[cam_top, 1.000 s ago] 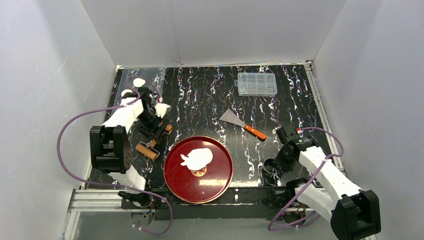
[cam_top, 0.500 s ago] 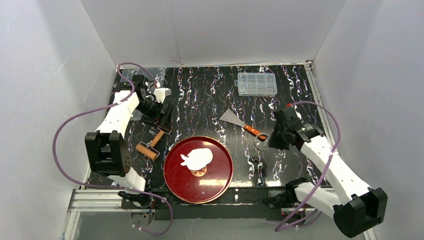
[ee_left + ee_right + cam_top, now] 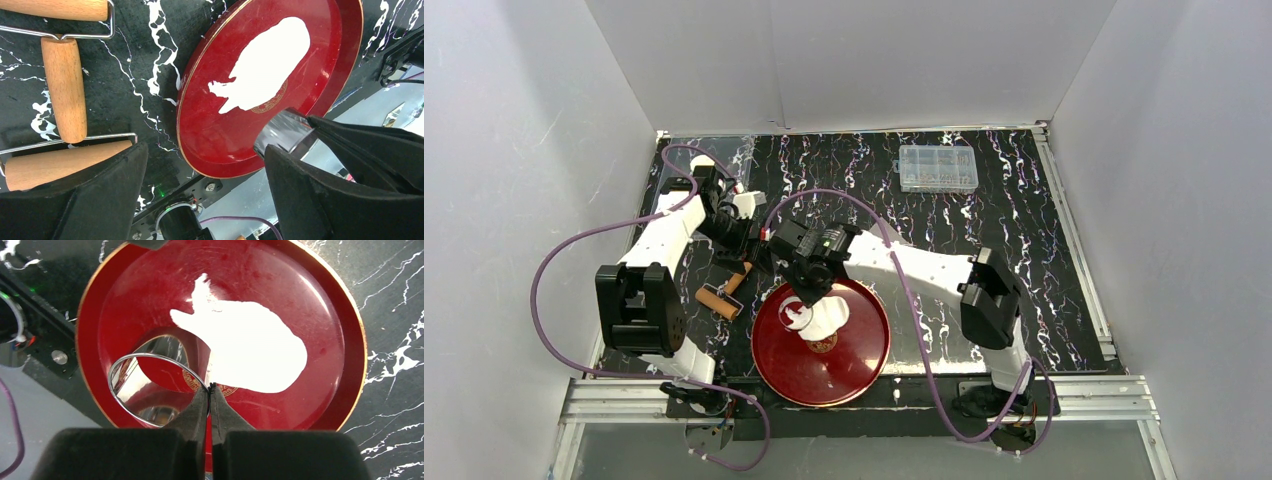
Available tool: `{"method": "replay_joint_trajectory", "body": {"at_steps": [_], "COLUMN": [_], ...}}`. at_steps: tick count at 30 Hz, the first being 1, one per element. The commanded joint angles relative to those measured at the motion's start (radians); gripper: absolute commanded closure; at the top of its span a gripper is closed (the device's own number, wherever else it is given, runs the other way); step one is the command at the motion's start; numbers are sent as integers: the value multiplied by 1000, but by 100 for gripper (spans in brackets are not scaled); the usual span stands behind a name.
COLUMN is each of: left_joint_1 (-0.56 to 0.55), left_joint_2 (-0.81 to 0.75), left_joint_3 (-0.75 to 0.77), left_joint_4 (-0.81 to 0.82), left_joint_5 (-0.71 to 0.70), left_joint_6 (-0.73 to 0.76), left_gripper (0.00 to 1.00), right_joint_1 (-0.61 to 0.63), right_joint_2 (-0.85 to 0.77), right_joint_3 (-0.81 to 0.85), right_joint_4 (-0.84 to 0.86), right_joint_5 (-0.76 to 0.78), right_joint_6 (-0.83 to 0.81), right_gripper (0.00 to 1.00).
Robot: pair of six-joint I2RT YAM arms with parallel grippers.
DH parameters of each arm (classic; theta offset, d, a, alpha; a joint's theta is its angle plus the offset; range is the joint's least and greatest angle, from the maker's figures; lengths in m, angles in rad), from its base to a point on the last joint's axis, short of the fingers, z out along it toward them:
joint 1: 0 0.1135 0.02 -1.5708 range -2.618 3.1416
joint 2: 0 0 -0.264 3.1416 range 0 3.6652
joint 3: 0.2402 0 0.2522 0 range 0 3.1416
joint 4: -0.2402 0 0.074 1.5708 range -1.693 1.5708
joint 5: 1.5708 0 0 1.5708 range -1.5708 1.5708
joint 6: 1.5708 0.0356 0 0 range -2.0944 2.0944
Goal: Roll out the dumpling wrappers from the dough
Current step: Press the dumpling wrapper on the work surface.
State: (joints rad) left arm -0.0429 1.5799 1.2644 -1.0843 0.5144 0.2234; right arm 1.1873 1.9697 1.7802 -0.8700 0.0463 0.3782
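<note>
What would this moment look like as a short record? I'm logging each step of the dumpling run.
right gripper: shut on the rim of the metal ring cutter
cutter's place: over the red plate, at the dough's edge; contact unclear
dough: flattened ragged sheet on the plate, no disc cut out
left gripper: open, empty, near the wooden roller
roller's place: lying on the table beside the plate
far side: clear plastic box
</note>
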Motion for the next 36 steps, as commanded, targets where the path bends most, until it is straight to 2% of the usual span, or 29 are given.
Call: {"method": "replay_joint_trajectory", "body": {"at_steps": [1,8,36], "left_joint_1": [-3,-3,-3], "left_joint_2": [-38,-37,-34], "left_joint_3": [-15,-10,-19], "left_joint_4": [-17,-21,-14], "left_joint_5": [19,16,12], "left_joint_6": [-10,-10,-13], "left_gripper": [15,16,17], "right_joint_1": [-2,-35,-38], "right_joint_2": [12,32,38], "right_joint_3": [13,-38,-173], "right_joint_4": [-16,-10,35], "right_joint_5": [54,51,29], "right_joint_6": [-16,15,34], "right_gripper": [99,99,99]}}
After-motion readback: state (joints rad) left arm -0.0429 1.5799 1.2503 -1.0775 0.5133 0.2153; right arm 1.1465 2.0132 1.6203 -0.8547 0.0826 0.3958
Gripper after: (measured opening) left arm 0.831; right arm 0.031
